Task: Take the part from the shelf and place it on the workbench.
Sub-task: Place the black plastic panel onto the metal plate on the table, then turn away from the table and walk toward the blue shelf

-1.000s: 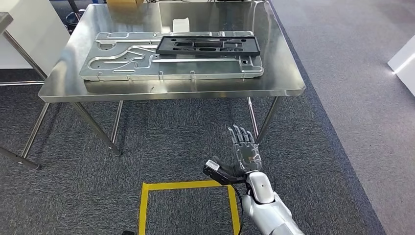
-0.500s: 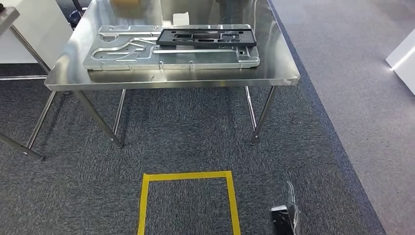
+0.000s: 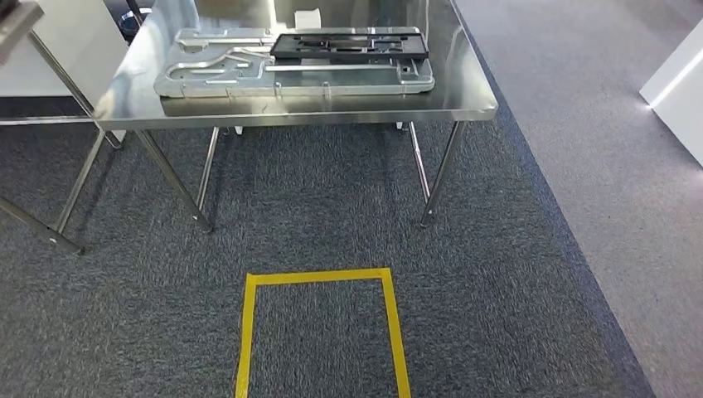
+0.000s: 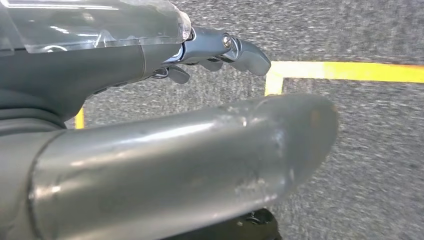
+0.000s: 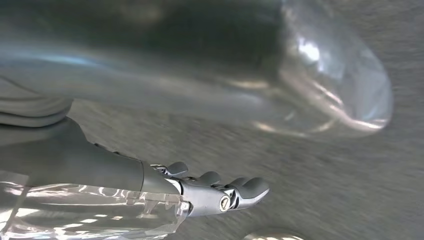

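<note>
You see the flat black plastic part (image 3: 350, 46) lying on a silver metal plate (image 3: 290, 70) near the steel workbench's (image 3: 464, 104) middle: placement looks done. Left hand (image 4: 150, 140) and right hand (image 5: 200, 192) hang with fingers spread, holding nothing.

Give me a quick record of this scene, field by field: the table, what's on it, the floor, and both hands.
table: steel workbench on thin legs
on table: black part lying flat on top of a silver metal plate; a small white object behind them
floor: grey carpet with a yellow tape outline in front of the workbench
left hand: holds nothing, over the carpet by the tape
right hand: holds nothing, fingers extended, over the carpet
</note>
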Controlling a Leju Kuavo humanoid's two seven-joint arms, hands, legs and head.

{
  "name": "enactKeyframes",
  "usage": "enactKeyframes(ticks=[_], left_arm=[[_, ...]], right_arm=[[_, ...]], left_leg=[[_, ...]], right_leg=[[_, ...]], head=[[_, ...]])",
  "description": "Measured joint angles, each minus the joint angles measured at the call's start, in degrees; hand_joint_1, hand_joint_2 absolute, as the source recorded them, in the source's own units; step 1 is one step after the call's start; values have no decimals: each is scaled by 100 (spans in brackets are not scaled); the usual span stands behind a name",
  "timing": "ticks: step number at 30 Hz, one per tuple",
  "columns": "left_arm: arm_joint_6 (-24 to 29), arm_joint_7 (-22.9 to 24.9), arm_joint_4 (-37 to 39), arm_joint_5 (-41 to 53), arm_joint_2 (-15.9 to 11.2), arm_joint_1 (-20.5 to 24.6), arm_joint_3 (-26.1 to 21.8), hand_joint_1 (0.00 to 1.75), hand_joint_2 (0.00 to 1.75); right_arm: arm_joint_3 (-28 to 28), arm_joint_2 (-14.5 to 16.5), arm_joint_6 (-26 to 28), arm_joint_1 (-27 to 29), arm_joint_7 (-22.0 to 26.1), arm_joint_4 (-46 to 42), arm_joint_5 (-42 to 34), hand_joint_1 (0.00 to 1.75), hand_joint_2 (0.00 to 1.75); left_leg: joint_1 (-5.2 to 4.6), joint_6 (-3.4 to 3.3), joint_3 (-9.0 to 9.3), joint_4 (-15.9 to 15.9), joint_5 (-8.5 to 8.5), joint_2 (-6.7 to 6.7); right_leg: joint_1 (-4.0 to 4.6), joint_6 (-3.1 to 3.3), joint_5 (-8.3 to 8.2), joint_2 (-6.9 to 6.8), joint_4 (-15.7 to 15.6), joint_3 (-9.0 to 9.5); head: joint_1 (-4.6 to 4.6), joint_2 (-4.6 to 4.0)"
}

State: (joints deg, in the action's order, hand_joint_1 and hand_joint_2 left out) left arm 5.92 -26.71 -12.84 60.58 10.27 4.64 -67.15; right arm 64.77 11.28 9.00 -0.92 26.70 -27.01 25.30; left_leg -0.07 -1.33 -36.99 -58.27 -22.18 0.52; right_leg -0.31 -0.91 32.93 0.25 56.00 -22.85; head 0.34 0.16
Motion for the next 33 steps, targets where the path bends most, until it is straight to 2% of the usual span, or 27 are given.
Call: enactKeyframes(ticks=[1,3,4,5,7,8,9,10,11,12,13,15,16,17,18,19,20,22,23,24,25,26,27,29,30,31,33], left_arm=[[26,7,-1,-2,5,4,-29,0,0],[88,89,-1,-7,11,7,-94,0,0],[119,167,-1,-17,12,0,-128,0,0],[152,264,-1,-27,14,-12,-162,0,0],[211,443,-1,-45,19,-31,-222,0,0],[232,502,-1,-46,22,-36,-249,0,0],[246,540,-1,-48,24,-37,-273,0,0],[258,573,-1,-48,26,-36,-293,0,0],[266,611,-1,-47,27,-35,-305,0,0],[274,659,-2,-46,27,-32,-311,0,0],[282,711,-4,-44,27,-25,-314,0,0],[296,798,-15,-38,32,11,-325,0,0],[301,828,-21,-33,36,29,-332,0,0],[304,848,-26,-21,42,37,-339,0,0],[305,864,-30,-9,50,33,-345,0,0],[305,874,-33,6,56,23,-349,0,0],[304,879,-35,25,62,15,-350,0,0],[297,876,-38,75,73,16,-351,0,0],[290,869,-38,102,77,20,-351,0,0],[284,861,-38,124,80,21,-350,0,0],[279,856,-38,137,80,18,-350,0,0],[276,853,-38,142,81,16,-349,0,0],[276,852,-38,146,84,14,-349,0,0],[276,851,-38,147,92,23,-349,0,0],[276,850,-38,151,95,32,-348,0,0],[276,848,-38,160,97,36,-347,0,0],[278,841,-39,180,95,27,-344,0,0]], right_arm=[[99,-6,121,-42,-246,151,69,0,0],[263,-16,341,-99,-780,439,247,0,0],[312,-19,427,-119,-1050,556,343,0,0],[339,-25,486,-129,-1311,657,446,0,0],[355,-40,547,-135,-1700,824,638,0,0],[355,-46,560,-135,-1820,895,705,0,0],[355,-49,566,-140,-1885,955,753,0,0],[354,-50,570,-149,-1934,1003,790,0,0],[350,-51,568,-159,-1983,1042,836,0,0],[344,-51,558,-169,-2039,1076,900,0,0],[331,-51,538,-178,-2097,1106,975,0,0],[266,-56,468,-186,-2196,1164,1161,0,0],[215,-62,419,-192,-2232,1186,1257,0,0],[154,-68,361,-199,-2261,1205,1364,0,0],[81,-81,294,-206,-2286,1214,1488,0,0],[2,-92,222,-209,-2308,1224,1622,0,0],[-83,-102,146,-204,-2333,1236,1769,0,0],[-263,-119,-6,-175,-2397,1265,2065,0,0],[-356,-125,-74,-159,-2429,1278,2188,0,0],[-444,-130,-126,-146,-2454,1290,2279,0,0],[-524,-133,-161,-136,-2470,1300,2335,0,0],[-588,-136,-181,-129,-2478,1306,2362,0,0],[-640,-138,-193,-121,-2481,1311,2375,0,0],[-715,-145,-205,-108,-2484,1322,2386,0,0],[-745,-148,-213,-105,-2486,1329,2390,0,0],[-772,-150,-226,-107,-2490,1334,2397,0,0],[-820,-151,-264,-114,-2509,1342,2419,0,0]], left_leg=[[-3,36,-14,19,69,-7],[15,101,-62,26,118,-31],[25,132,-112,-68,-8,-44],[36,162,-187,-278,-246,-52],[53,217,-379,-995,-811,-52],[58,239,-448,-1365,-963,-51],[61,251,-460,-1613,-978,-49],[63,253,-386,-1690,-880,-44],[63,246,-208,-1552,-717,-27],[60,227,62,-1248,-582,35],[44,201,376,-857,-537,149],[-1,120,810,-193,-646,343],[-21,81,877,-25,-724,368],[-21,37,866,57,-746,323],[-4,3,847,107,-733,269],[13,-32,821,130,-697,215],[29,-69,792,153,-651,162],[33,-117,701,157,-566,49],[30,-127,655,151,-529,-17],[27,-124,612,141,-494,-89],[27,-114,578,128,-466,-166],[28,-100,553,112,-444,-240],[29,-84,530,94,-427,-310],[12,-36,477,51,-400,-422],[8,-6,446,36,-384,-466],[7,32,419,34,-361,-516],[20,101,372,24,-332,-574]], right_leg=[[24,36,43,1,-183,90],[20,130,-48,-62,-225,17],[12,185,-108,-105,-230,-31],[1,231,-169,-151,-235,-89],[16,282,-270,-232,-218,-230],[27,287,-318,-275,-197,-313],[35,288,-356,-320,-166,-399],[41,284,-384,-365,-125,-484],[46,278,-400,-412,-76,-560],[51,270,-409,-460,-21,-620],[65,256,-410,-511,37,-674],[95,211,-419,-628,127,-736],[106,178,-433,-692,149,-761],[112,146,-452,-758,160,-772],[105,109,-446,-748,187,-788],[92,71,-376,-640,268,-826],[71,35,-226,-475,454,-904],[22,-24,215,-139,1119,-1186],[7,-41,385,-78,1463,-1325],[-1,-52,445,-57,1669,-1395],[-7,-55,381,-47,1656,-1358],[-14,-52,217,-24,1426,-1214],[-26,-41,8,49,1031,-988],[-35,-5,-232,274,323,-624],[-32,17,-264,348,150,-552],[-21,42,-254,355,107,-550],[-31,114,-305,230,82,-562]], head=[[4,-1],[15,0],[10,0],[-4,1],[-31,0],[-38,1],[-38,1],[-43,0],[-43,0],[-45,0],[-46,0],[-46,-1],[-45,-1],[-41,-1],[-40,-1],[-27,-1],[-13,0],[10,0],[13,0],[14,0],[14,0],[15,0],[16,0],[16,-1],[15,-1],[13,-1],[14,0]])
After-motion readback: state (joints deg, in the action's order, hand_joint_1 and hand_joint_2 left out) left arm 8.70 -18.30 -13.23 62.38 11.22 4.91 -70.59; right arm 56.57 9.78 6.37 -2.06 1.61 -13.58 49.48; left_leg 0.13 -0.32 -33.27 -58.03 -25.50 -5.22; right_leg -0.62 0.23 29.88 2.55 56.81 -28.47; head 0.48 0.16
